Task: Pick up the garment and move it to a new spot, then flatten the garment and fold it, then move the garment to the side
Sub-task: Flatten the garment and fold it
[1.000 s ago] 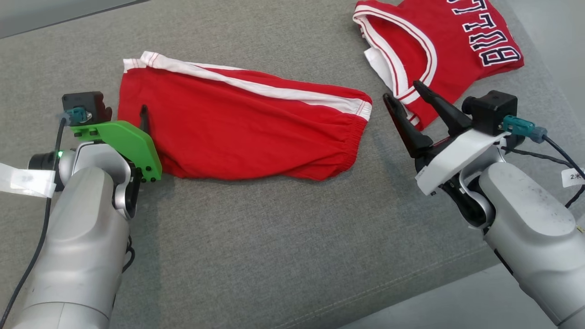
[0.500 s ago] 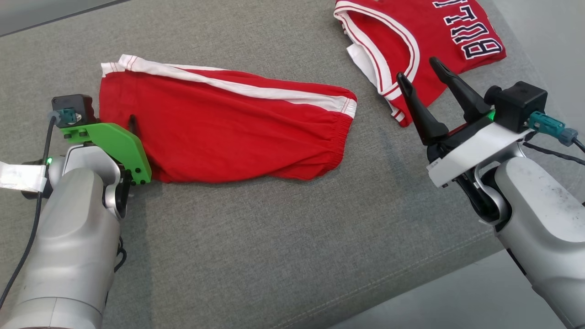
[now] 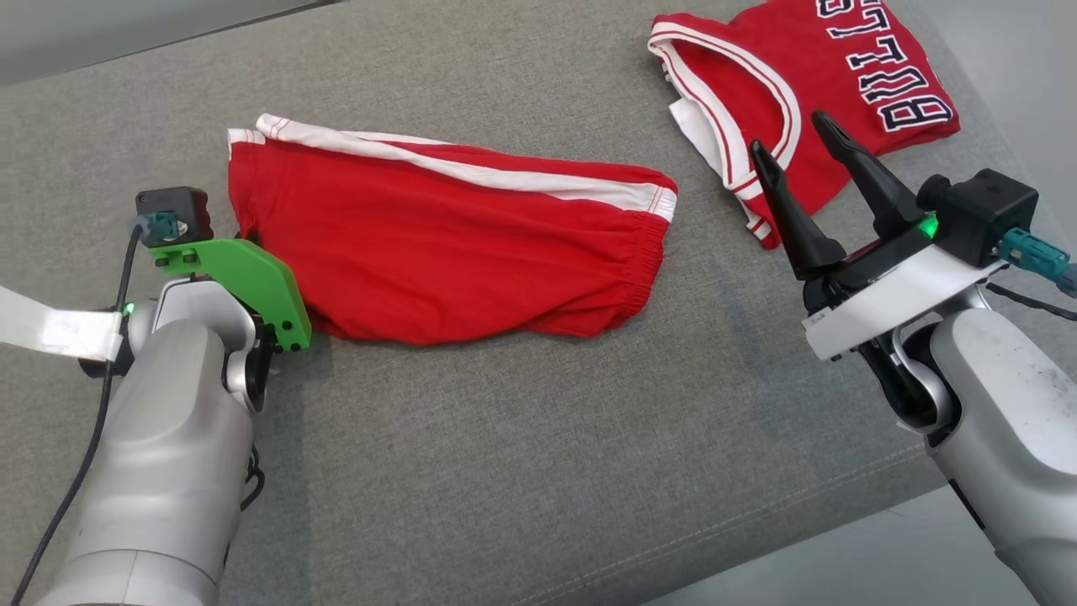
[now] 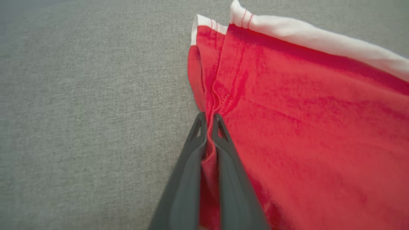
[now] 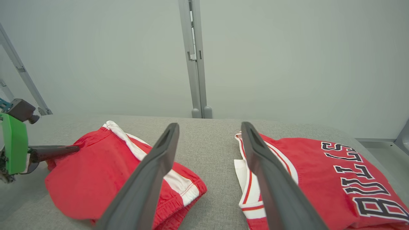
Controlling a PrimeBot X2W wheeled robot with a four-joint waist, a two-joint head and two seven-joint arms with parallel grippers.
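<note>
nearest me, the left gripper [image 4: 209,118] lies low on the grey upholstered surface [image 3: 505,471]. its fingers are pinched almost together on a pleat of cloth at the leg-hem end of the red shorts [image 3: 471,244], and the fabric bunches up between them. over on the right, the right gripper [image 3: 787,133] hovers above the surface with its fingers spread wide and nothing in them. it points toward the gap between the shorts' elastic waistband and the jersey.

the shorts lie a little crumpled across the middle of the surface, with the white side stripe along the far edge and the waistband to the right. farther back, at the right corner, lies a red bulls jersey [image 3: 841,76], apart from the shorts.

i'd say this is the folding stage, with one end gripped and not yet lifted. the next move seems to call for the right fingers to come down on the waistband end. then both ends rise together and the shorts don't hang in a bundle from one corner. the left pinch looks thin and might slip.
</note>
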